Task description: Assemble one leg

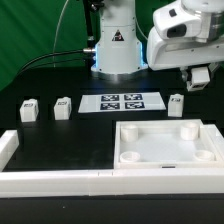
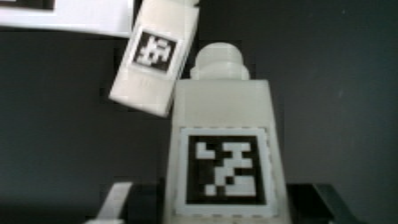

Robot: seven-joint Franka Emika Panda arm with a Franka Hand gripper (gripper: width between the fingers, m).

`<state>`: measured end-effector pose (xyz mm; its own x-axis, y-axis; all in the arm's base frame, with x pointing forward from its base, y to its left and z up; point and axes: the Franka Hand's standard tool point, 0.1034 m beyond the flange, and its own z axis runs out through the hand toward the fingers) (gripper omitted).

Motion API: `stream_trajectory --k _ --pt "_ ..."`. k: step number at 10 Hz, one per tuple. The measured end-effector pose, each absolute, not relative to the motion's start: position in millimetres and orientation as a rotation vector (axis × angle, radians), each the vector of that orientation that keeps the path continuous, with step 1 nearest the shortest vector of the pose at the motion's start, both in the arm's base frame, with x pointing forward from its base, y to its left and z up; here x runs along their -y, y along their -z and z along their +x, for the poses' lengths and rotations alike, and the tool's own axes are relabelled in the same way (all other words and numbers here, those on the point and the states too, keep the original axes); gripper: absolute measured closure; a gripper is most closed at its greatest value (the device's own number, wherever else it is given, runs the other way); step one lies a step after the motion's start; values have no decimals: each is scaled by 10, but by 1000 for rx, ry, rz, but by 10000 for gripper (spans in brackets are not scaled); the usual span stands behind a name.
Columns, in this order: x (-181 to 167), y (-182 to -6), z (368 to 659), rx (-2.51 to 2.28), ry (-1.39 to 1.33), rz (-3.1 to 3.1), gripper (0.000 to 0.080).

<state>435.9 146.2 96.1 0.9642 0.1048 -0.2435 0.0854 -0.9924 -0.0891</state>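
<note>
My gripper (image 1: 200,78) hangs above the table at the exterior view's right and is shut on a leg (image 2: 222,140), a small white block with a peg end and a black-and-white tag. In the wrist view that leg fills the space between the fingers (image 2: 118,200). In the exterior view the held leg is hard to make out. A second leg (image 1: 176,104) stands on the table just below and to the left of the gripper; it also shows in the wrist view (image 2: 151,50). Two more legs (image 1: 28,110) (image 1: 62,106) stand at the exterior view's left.
The marker board (image 1: 122,102) lies in the middle of the table. The large white square tray-like piece with corner holes (image 1: 165,150) lies in front of it, towards the right. A long white rail (image 1: 60,180) runs along the front. The robot base (image 1: 117,45) stands behind.
</note>
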Motion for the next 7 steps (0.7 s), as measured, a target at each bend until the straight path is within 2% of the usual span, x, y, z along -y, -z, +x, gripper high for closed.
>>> stream_trajectory --k 3,4,7 --pt "-1430 -1122 4599 152 38 -3045 506" --pt "-1431 -1090 4569 153 117 -3039 506" --pt "-1417 -1077 4584 191 119 -3036 506"
